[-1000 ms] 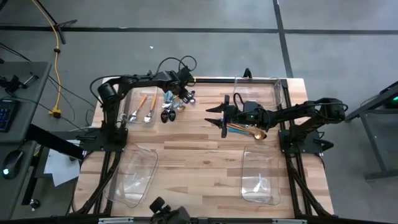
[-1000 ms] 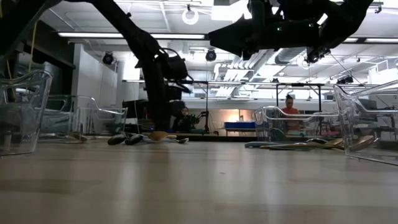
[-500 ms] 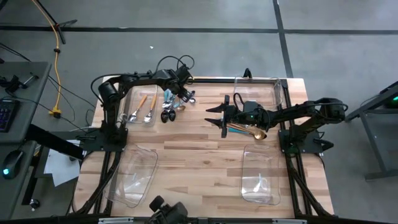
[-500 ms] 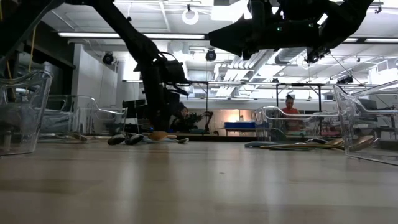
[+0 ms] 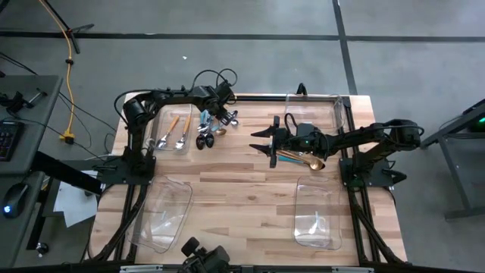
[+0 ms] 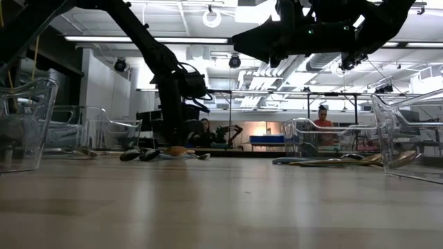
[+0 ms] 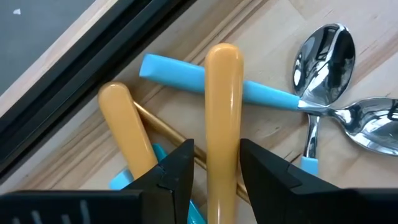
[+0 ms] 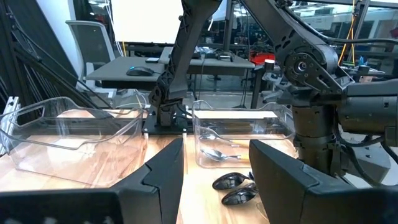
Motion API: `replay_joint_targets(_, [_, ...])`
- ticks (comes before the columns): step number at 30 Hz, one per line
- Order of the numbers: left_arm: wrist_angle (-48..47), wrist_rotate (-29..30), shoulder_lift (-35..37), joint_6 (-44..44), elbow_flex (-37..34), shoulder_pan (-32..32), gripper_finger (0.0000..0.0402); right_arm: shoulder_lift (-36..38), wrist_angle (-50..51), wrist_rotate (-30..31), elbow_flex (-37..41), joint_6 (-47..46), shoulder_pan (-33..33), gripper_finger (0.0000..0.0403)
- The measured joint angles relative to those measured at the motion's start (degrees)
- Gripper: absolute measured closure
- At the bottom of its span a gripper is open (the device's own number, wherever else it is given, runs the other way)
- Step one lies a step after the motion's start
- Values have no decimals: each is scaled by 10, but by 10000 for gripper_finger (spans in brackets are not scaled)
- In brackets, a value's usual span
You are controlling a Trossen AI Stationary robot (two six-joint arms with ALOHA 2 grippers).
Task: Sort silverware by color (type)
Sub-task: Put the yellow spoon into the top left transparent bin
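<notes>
**Operator:** Where is your left gripper [image 7: 214, 163]?

**Inspector:** You have it closing on an orange-handled utensil [image 7: 222, 112] in the silverware pile [image 5: 214, 126] at the table's [image 5: 242, 197] far left.

**Operator:** And the right?

**Inspector:** Your right gripper [image 5: 267, 142] hovers open beside the gold spoons [image 5: 301, 159].

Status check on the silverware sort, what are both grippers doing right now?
Left gripper closing on an orange-handled utensil in the pile by the back edge. Right gripper open, hovering mid-table, holding nothing. Light-blue-handled spoon lies crossed under the orange handle.
</notes>
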State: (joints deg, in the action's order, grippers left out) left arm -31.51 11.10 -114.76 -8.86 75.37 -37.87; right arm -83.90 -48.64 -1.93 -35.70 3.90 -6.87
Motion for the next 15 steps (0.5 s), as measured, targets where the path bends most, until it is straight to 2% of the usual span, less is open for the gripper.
replay_joint_targets(8, [3, 3, 0, 0, 0, 0, 366, 0, 0, 0, 0, 0, 0, 235])
replay_joint_targets(15, [3, 4, 0, 0, 0, 0, 367, 0, 0, 0, 0, 0, 0, 235])
